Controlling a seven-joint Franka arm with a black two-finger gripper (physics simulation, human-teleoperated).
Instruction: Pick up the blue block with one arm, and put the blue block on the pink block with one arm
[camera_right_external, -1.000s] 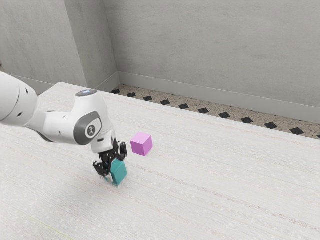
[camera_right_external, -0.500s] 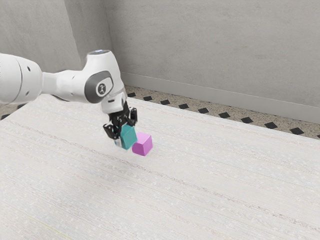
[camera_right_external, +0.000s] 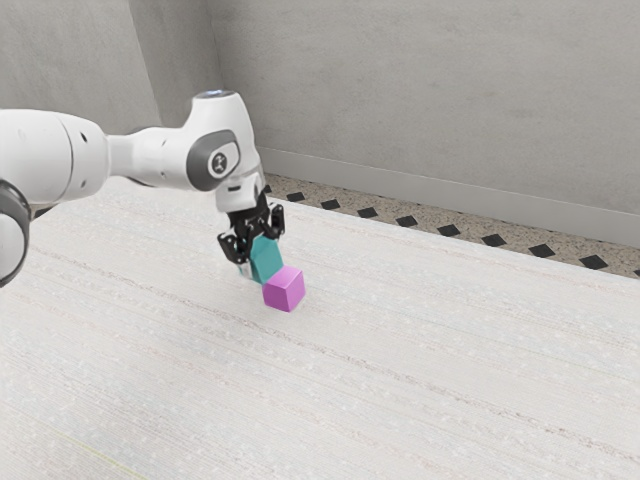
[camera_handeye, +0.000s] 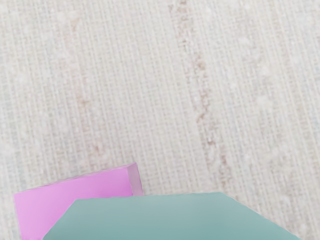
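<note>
Up and across it's gone since a second ago: the arm has carried the blue block from low over the worktop to just above the pink block. From the side, the claw is clamped on the blue block, which hangs tilted, offset toward the exterior view's left. At the wrist, the blue block overlaps only part of the pink block. Dropped from here, I reckon it catches an edge and tumbles off.

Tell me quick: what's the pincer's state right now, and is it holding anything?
Pincer: closed on the blue block, held off the table close over the pink block.
</note>
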